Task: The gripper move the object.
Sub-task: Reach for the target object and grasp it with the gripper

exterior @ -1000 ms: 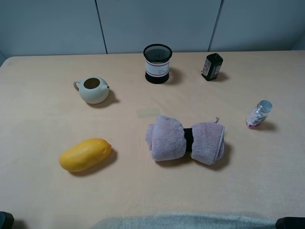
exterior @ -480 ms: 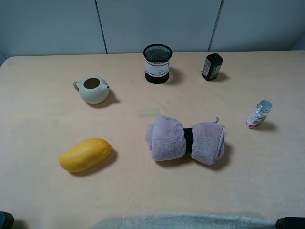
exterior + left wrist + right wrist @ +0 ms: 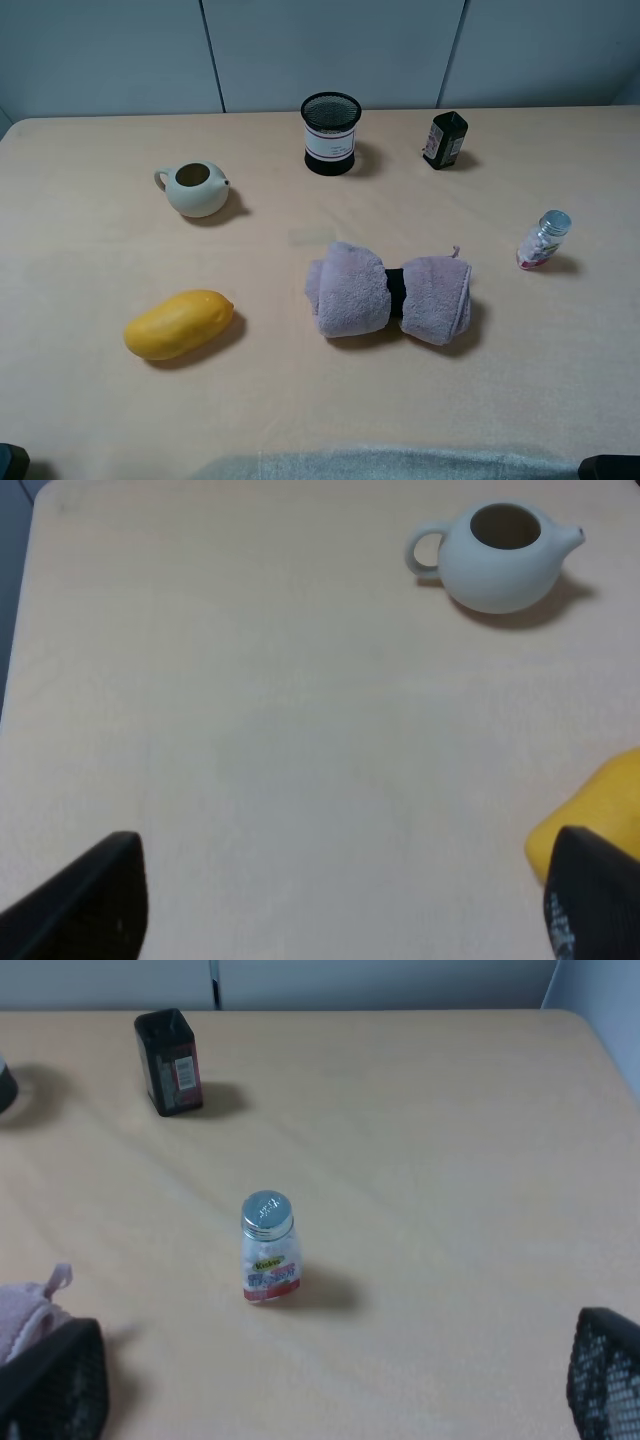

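Observation:
The pale mauve-pink rolled towel point(image 3: 350, 292), cinched by a black band point(image 3: 396, 290), lies on the table a little right of centre in the exterior high view. Only its edge shows in the right wrist view point(image 3: 25, 1312). My left gripper point(image 3: 340, 910) is open and empty, its fingertips point(image 3: 90, 900) wide apart above the table's near-left corner, far from the towel. My right gripper point(image 3: 330, 1385) is open and empty, its fingertips point(image 3: 605, 1375) wide apart near the table's front right. In the exterior high view only black bits of the arms show at the bottom corners.
A yellow mango point(image 3: 178, 323) lies at the front left, with a white teapot point(image 3: 195, 188) behind it. A black mesh cup point(image 3: 330, 133) and a dark bottle point(image 3: 444, 140) stand at the back. A small silver-capped bottle point(image 3: 543, 240) stands right of the towel.

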Robot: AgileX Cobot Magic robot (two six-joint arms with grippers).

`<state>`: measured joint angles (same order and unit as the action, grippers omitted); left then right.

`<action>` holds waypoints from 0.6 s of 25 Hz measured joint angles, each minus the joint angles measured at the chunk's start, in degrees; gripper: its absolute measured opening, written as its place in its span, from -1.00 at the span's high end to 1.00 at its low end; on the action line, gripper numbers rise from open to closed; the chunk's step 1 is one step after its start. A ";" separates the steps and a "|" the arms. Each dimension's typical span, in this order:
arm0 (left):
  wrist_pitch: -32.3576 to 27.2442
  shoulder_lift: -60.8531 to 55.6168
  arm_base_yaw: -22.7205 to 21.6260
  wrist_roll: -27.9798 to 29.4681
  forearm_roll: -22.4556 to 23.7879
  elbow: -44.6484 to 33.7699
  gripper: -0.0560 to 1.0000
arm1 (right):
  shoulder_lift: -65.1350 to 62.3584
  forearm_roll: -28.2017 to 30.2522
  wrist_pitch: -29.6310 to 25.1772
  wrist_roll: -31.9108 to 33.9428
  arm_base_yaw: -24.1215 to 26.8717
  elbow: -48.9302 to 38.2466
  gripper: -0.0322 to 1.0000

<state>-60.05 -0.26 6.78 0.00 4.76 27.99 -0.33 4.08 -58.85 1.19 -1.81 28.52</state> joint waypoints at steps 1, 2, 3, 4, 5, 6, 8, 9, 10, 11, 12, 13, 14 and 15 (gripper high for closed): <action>0.00 0.00 0.00 0.00 0.00 0.00 -0.60 | 0.00 0.00 0.00 0.00 0.00 0.00 -0.40; 0.00 0.00 0.00 0.00 0.00 0.00 -0.60 | 0.00 -0.02 0.00 0.00 0.00 0.00 -0.40; 0.00 0.00 0.00 0.00 0.00 0.00 -0.60 | 0.00 -0.09 0.11 0.00 0.00 0.24 -0.40; 0.00 0.00 0.00 0.00 0.00 0.00 -0.60 | 0.07 -0.27 0.18 0.00 0.00 0.58 -0.40; 0.00 0.00 0.00 0.00 0.00 0.00 -0.60 | 0.58 -0.33 0.24 0.00 0.00 1.19 -0.40; 0.00 0.00 0.00 0.00 0.00 0.00 -0.60 | 1.27 -0.47 0.38 -0.05 0.00 1.95 -0.40; 0.00 0.00 0.00 0.00 0.00 0.00 -0.60 | 3.89 -0.73 0.83 -0.88 0.00 3.37 -0.40; 0.00 0.00 0.00 0.00 0.00 0.00 -0.60 | 5.49 -0.97 0.95 -1.91 0.00 4.17 -0.40; 0.00 0.00 0.00 0.00 0.00 0.00 -0.60 | 6.92 -1.48 1.02 -3.03 0.00 4.96 -0.40; 0.00 0.00 0.00 0.00 0.00 0.00 -0.60 | 8.78 -2.03 1.14 -4.63 0.00 5.72 -0.40; 0.00 0.00 0.00 0.00 0.00 0.00 -0.60 | 10.71 -2.61 1.18 -6.33 0.00 6.32 -0.40; 0.00 0.00 0.00 0.00 0.00 0.00 -0.60 | 12.36 -3.24 1.18 -7.86 0.00 7.09 -0.40; 0.00 0.00 0.00 0.00 0.00 0.00 -0.60 | 14.33 -4.08 1.21 -9.67 0.00 7.83 -0.40; 0.00 0.00 0.00 0.00 0.00 0.00 -0.60 | 16.31 -4.97 1.27 -11.40 0.00 8.40 -0.40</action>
<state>-60.05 -0.26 6.78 0.00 4.76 27.99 15.98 -0.89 -57.57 -10.21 -1.81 36.93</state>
